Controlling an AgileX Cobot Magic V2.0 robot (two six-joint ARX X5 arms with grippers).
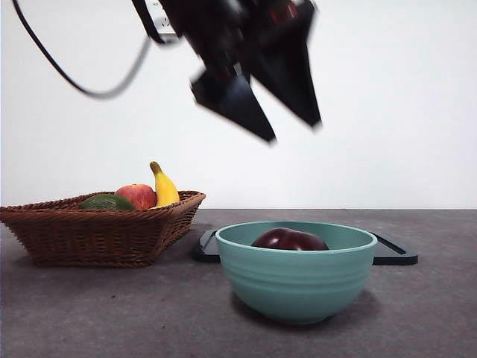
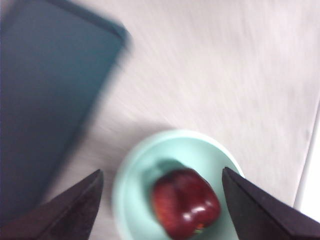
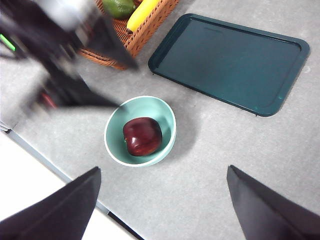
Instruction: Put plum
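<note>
Since the plum (image 1: 289, 239) already sits in the teal bowl (image 1: 296, 277) at lower centre, the left gripper (image 1: 294, 128) hangs directly above it, jaws spread and empty, while the right gripper (image 3: 162, 202) waits open too.

The plum (image 3: 142, 136) has a glossy, smooth maroon skin, and the pale green bowl (image 1: 296, 280) looks like smooth glazed ceramic with faint ridges. The basket (image 1: 97, 231) is rough woven wicker; the dark tray (image 3: 230, 62) is smooth with a dull sheen, and the grey table (image 1: 112, 313) is matt.
</note>
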